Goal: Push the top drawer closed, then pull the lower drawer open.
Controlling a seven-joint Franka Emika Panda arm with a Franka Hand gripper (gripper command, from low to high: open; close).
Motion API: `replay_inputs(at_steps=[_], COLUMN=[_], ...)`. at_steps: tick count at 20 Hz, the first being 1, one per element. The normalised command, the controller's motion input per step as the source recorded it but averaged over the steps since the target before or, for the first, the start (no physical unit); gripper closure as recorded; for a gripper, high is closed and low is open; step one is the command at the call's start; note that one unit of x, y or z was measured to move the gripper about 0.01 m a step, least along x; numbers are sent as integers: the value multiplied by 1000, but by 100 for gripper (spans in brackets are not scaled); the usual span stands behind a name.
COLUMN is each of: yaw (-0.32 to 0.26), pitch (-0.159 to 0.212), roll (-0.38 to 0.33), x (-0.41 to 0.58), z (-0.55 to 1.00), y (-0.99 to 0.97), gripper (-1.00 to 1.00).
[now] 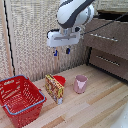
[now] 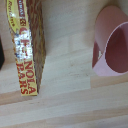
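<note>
Red wire basket (image 1: 20,99) sits at lower left. At right, the dark wood-grain top drawer (image 1: 107,36) and lower drawer (image 1: 110,61) carry silver bar handles. White gripper (image 1: 62,52) hangs released at upper centre, above the granola-bar box (image 1: 54,88) and pink cup (image 1: 80,83).

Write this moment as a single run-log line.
gripper: open, empty, above table | top drawer: untouched | lower drawer: untouched | below: pink cup, granola box

Box (image 1: 54,88) and cup (image 1: 80,83) stand below; drawers unobstructed.
</note>
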Motion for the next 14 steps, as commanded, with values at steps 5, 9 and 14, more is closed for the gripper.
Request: replay_inputs(at_steps=[5,9,14], yaw=[189,215,209], pitch=[-54,-80,-72], roll=[-234,-275,-285], x=[-11,-121,-135], z=[3,49,57], y=[-142,-156,-150], gripper=[-100,-100,-100])
